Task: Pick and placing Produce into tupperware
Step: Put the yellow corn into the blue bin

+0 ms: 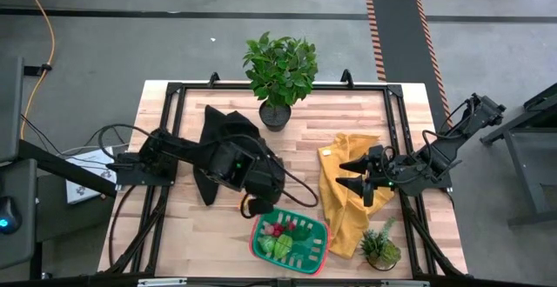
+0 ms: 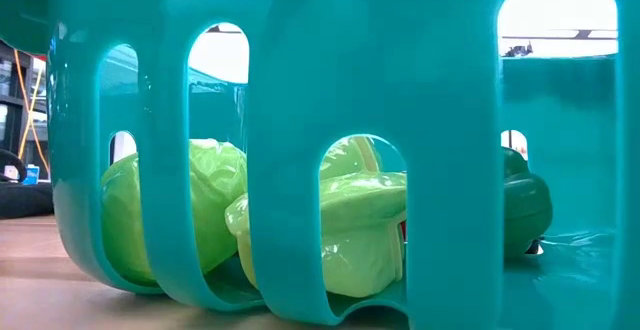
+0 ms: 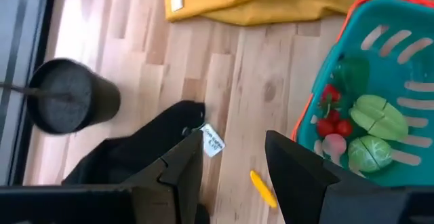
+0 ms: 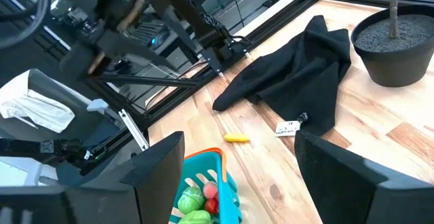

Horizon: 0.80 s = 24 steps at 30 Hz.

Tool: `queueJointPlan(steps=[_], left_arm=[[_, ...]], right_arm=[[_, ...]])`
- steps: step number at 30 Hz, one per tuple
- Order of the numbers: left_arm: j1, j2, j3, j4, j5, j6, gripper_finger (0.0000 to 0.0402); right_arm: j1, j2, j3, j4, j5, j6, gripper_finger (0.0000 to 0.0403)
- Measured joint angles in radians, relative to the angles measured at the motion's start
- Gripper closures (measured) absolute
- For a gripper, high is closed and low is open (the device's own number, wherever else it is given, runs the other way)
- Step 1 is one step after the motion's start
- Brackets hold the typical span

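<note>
While both arms are held over the wooden desk (image 1: 296, 139), the tupperware (image 1: 318, 250) is seen at the desk's near edge, and every place below is given from it. It is a green, rounded container with a red rim and pale slots in its base. Inside it the produce (image 1: 280, 236) is gathered at the end towards the left arm: lime-green pieces (image 3: 377, 115), small red bits (image 3: 332, 125), a pale pink piece (image 3: 333, 143) and a darker green piece (image 3: 350, 75). Through the slotted wall in the low view, pale green pieces (image 2: 355, 235) are seen lying on the base.

The left hand (image 1: 254, 202) is held just beside the tupperware, at the corner nearest the left arm and well above it; its fingers (image 3: 184, 166) are parted about halfway and nothing is held between them. A small yellow piece (image 3: 262, 188) is seen lying on the bare desk between the tupperware and a black cloth (image 1: 224, 135), close to this hand.

The right hand (image 1: 364, 183) is held farther off, on the other side of the tupperware, over a yellow cloth (image 1: 341, 213) that lies just beside the container. Its fingers (image 4: 157, 166) are spread wide and are empty.

A leafy potted plant (image 1: 280, 74) is set well behind the tupperware, at the far edge of the desk, and a smaller plant (image 1: 380, 245) is set near it at the near edge, beyond the yellow cloth.
</note>
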Motion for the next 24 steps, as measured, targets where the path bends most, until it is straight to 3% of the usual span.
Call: queueJointPlan(steps=[6,12,18,24], left_arm=[[-0.014,-0.063,-0.001,0.003,-0.031,-0.017,0.0252],[-0.044,-0.204,-0.001,0.003,-0.042,-0.042,0.0252],[-0.08,-0.364,-0.01,0.005,-0.173,-0.131,0.0252],[-0.133,-0.523,-0.163,0.005,-0.267,-0.252,0.0252]], right_arm=[[0.0,0.0,0.0,0.0,-0.02,0.0,0.0133],[0.0,0.0,0.0,0.001,-0.026,0.007,0.0133],[0.0,0.0,0.0,0.001,-0.026,0.008,0.0133],[0.0,0.0,0.0,0.002,-0.025,0.011,0.0133]])
